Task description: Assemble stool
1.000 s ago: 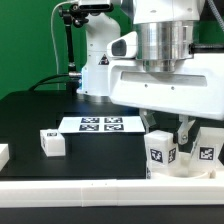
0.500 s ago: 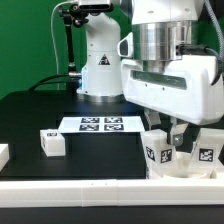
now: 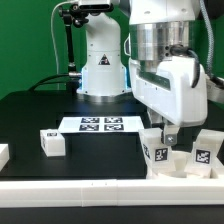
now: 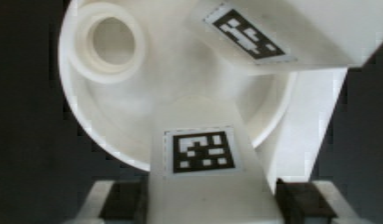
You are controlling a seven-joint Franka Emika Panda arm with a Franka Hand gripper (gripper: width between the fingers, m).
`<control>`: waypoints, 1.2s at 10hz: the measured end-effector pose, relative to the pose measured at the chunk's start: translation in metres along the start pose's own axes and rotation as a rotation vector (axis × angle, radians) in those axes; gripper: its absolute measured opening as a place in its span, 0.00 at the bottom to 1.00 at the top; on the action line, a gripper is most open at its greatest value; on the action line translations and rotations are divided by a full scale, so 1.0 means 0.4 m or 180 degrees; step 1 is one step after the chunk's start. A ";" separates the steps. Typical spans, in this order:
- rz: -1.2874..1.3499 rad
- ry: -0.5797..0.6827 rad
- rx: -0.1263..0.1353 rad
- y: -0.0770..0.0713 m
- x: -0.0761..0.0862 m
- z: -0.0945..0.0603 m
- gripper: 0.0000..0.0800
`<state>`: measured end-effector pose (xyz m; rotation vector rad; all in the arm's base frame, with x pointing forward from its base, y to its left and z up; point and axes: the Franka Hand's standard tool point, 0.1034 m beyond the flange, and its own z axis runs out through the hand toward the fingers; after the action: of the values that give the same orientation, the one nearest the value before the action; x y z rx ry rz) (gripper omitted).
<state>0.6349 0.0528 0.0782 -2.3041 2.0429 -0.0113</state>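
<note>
**Tool clamped on stool leg at the seat**

Tool (image 4: 206, 200) is closed on a small white blocky plastic leg (image 4: 206, 150), set against the white round plastic disc seat (image 4: 149, 100) at the exterior view's right, beside the long white border rail (image 3: 90, 187). Judged light, rigid and slick, so grip the flat sides. The second mounted leg (image 3: 205, 155) crowds close. The loose leg (image 3: 52, 142) and marker board (image 3: 100, 124) lie close together on the black counter (image 3: 30, 115).

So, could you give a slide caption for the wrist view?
Pincer shut on a tagged leg against the round white seat.
</note>
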 end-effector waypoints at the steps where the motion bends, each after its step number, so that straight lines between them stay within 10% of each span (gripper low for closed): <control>1: 0.0095 0.0004 -0.0015 0.002 0.001 -0.001 0.43; 5: -0.0538 -0.0061 -0.0073 0.005 0.003 -0.061 0.78; 12: -0.1381 -0.0110 -0.0029 0.017 0.059 -0.113 0.81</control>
<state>0.6290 0.0267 0.1222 -2.6794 1.4913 0.0167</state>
